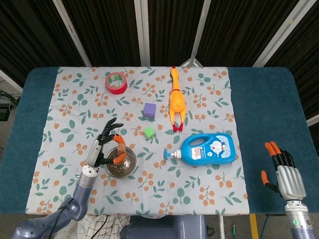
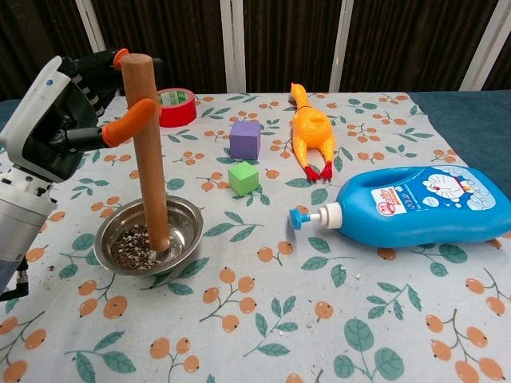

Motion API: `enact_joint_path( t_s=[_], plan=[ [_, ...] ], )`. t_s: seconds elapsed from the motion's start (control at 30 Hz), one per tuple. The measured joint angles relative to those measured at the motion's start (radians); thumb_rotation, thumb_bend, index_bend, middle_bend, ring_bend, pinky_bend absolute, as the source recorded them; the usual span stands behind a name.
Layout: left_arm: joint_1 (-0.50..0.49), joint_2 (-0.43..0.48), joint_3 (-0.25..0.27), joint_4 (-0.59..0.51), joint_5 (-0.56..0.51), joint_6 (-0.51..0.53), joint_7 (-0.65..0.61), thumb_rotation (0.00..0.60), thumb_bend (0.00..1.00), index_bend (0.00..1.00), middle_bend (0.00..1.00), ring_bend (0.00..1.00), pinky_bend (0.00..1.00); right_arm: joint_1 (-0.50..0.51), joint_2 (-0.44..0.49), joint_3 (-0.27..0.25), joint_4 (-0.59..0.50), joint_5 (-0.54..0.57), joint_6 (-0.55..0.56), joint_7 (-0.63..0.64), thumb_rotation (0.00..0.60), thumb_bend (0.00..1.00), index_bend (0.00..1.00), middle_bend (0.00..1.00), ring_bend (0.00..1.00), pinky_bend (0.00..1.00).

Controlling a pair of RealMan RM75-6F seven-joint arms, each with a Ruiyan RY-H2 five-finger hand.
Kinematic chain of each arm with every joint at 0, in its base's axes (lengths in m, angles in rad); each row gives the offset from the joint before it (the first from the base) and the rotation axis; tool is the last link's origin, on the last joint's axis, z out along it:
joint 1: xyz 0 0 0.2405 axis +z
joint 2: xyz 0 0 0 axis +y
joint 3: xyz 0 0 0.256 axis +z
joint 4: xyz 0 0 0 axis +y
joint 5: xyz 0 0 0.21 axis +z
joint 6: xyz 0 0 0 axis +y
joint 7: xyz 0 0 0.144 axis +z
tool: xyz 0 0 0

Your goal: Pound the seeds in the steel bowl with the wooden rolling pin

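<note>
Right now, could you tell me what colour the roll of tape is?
The tape is red, clearest in the chest view.

Rolling pin (image 2: 147, 152) stands in the bowl (image 2: 185, 231); cubes (image 2: 243, 178) at its two o'clock, bottle (image 2: 415, 207) at three, tape roll (image 2: 177, 107) at twelve.

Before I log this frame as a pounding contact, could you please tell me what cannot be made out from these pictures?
- Whether the rolling pin tip presses the seeds: its own shaft hides the contact in the chest view, and the left hand covers it in the head view.
- The right hand: absent from the chest view; its palm side is unseen in the head view.
- The bottle label text: too small.
</note>
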Motion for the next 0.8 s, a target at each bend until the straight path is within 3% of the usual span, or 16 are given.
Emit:
enact_joint_path(
  t_s=[0.47,0.8],
  plan=[
    [0.015,-0.038,0.028,0.101,-0.009,0.004,-0.042,0.6,0.92,0.6,0.71,0.19,0.0,0.001,-0.001,0.001,-0.004,0.003,-0.003,-0.005,0.6,0.52,0.0,0.0,0.0,0.0],
    [-0.021,-0.034,0.016,0.082,-0.007,0.041,-0.034,0.6,0.92,0.6,0.71,0.19,0.0,0.001,-0.002,0.002,-0.005,0.001,-0.001,-0.003,0.6,0.52,0.0,0.0,0.0,0.0]
  ],
)
